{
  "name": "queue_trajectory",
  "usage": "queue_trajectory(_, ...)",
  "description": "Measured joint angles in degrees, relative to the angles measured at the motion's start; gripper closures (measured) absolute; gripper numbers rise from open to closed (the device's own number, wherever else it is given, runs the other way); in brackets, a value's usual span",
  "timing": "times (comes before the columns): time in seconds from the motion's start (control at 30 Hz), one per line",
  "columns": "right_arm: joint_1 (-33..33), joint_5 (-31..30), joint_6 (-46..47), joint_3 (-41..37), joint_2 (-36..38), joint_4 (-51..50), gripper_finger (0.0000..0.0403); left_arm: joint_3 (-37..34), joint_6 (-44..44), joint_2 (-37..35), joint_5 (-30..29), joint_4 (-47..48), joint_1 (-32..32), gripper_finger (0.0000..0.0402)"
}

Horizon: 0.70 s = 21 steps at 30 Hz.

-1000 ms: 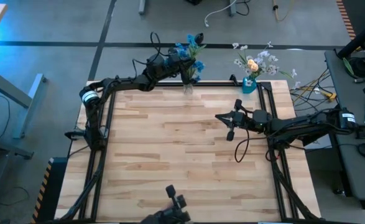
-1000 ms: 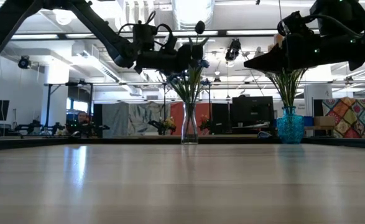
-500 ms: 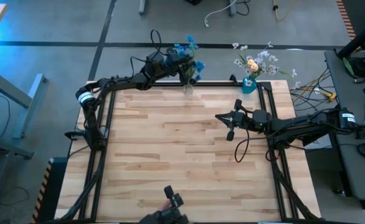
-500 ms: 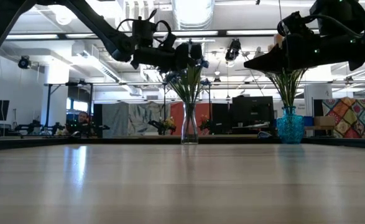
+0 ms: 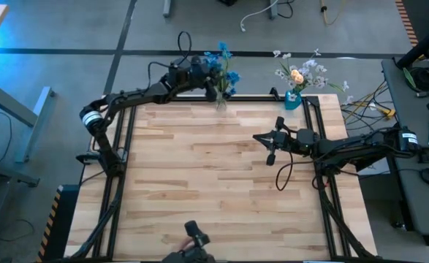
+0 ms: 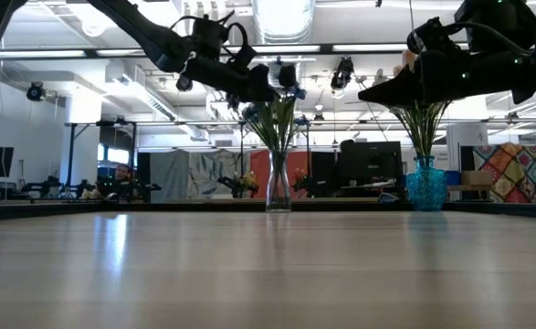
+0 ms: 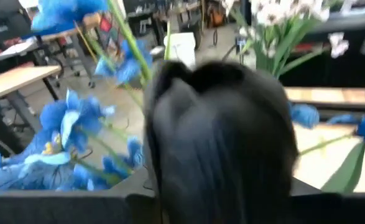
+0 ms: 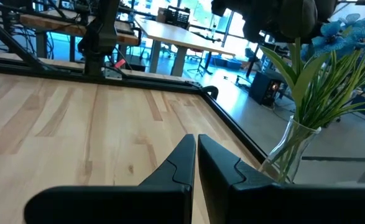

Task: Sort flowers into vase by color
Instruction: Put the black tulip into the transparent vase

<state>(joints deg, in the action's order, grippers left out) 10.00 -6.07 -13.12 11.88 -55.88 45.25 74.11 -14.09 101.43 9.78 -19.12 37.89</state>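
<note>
A clear glass vase (image 6: 278, 187) stands at the table's far edge with blue-blossomed sprigs (image 5: 225, 62) in it. To its right a teal vase (image 6: 425, 187) holds white and pale orange sprigs (image 5: 298, 73). My left gripper (image 5: 208, 79) hovers at the blue bunch above the clear vase, part open at a dark-headed sprig. My right gripper (image 5: 262, 137) hangs shut and empty above the right half of the table, its fingers (image 8: 196, 146) pointing left across the table. My left gripper is part open at a dark-headed sprig. The dark head (image 7: 219, 137) sits right in front of the wrist camera and hides the place of contact, so whether it still has the stem cannot be told. The sprig is clear of the table, among the blue blossoms (image 7: 64, 124).
The wooden table top (image 5: 214, 183) lies bare between the arms. A dark camera mount (image 5: 192, 237) sits at the near edge. Black frame rails run along the left and right sides. A person (image 6: 121, 174) sits far back in the room.
My left arm has raised its wrist and tipped its gripper down over the clear vase. The dark head that stood up above the gripper a second ago has swung out of sight in the low view.
</note>
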Motion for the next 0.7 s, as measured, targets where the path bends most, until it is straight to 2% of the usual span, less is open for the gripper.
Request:
queue_trajectory(0.33, 0.0, 0.0, 0.0, 0.0, 0.0, 0.0, 0.0390, 0.0, -4.7, -2.4, -1.9, 10.5, 0.0, 0.0291)
queue_trajectory(0.7, 0.0, 0.0, 0.0, 0.0, 0.0, -0.1, 0.0390, 0.0, -5.0, -6.7, -3.1, 18.1, -0.1, 0.0232)
